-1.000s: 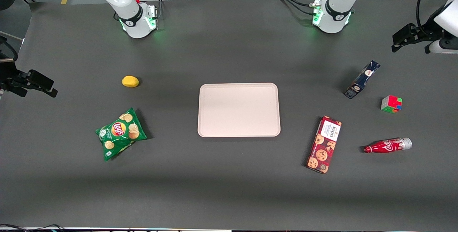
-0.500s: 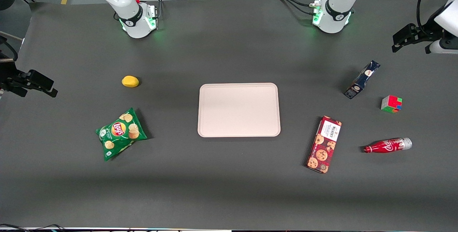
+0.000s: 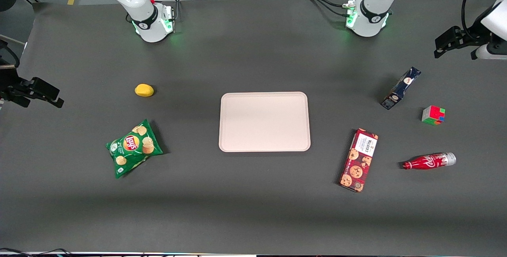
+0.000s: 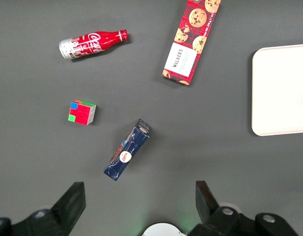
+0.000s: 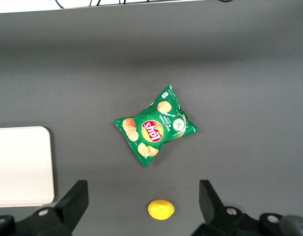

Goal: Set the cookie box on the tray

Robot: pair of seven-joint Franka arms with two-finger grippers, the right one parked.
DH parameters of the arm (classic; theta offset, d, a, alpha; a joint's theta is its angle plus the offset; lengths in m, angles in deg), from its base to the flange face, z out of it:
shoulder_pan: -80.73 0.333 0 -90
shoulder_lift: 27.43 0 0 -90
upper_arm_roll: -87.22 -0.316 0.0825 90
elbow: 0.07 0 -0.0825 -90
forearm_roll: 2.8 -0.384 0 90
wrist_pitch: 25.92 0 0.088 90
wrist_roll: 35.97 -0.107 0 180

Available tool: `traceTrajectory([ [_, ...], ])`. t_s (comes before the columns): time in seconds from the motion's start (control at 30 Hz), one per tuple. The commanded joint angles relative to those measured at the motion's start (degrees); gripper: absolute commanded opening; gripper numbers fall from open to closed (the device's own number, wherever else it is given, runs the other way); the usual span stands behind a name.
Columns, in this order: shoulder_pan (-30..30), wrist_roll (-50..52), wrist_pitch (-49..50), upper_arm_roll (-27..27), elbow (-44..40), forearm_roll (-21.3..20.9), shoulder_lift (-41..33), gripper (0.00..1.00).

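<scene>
The jaws of the left gripper (image 4: 140,196) are spread wide open and hold nothing; in the wrist view the two dark fingers stand far apart with bare table between them. In the front view the gripper (image 3: 453,43) hangs high, at the working arm's end of the table (image 3: 253,209), well above the things.

The cookie box (image 3: 401,88) lies on the table toward the working arm's end, well apart from the tray (image 3: 264,146), which sits in the middle of the table with nothing on it. The box is nearer the front camera than the blue box and the cube. It touches none of them.

In the wrist view the cookie box (image 4: 127,156) shows at the top, far ahead of the open jaws. Its long axis runs slantwise to the line that joins the two fingers, neither along it nor square to it. So I judge that the wrist must turn somewhat before going down, so that the fingers close across the narrow width of the box and not over its length. The reach has not yet begun in earnest. The working arm is clearly the nearer one, and the red bottle and the blue box are the closest neighbours to avoid.
</scene>
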Motion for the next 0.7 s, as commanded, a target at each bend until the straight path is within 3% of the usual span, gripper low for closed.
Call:
traceTrajectory([
  [0.0,-0.15,-1.05,-0.06,-0.24,0.23,-0.67,-0.16,1.0],
  [0.67,0.03,-3.15,0.73,-0.5,-0.2,-0.76,-0.25,1.0],
])
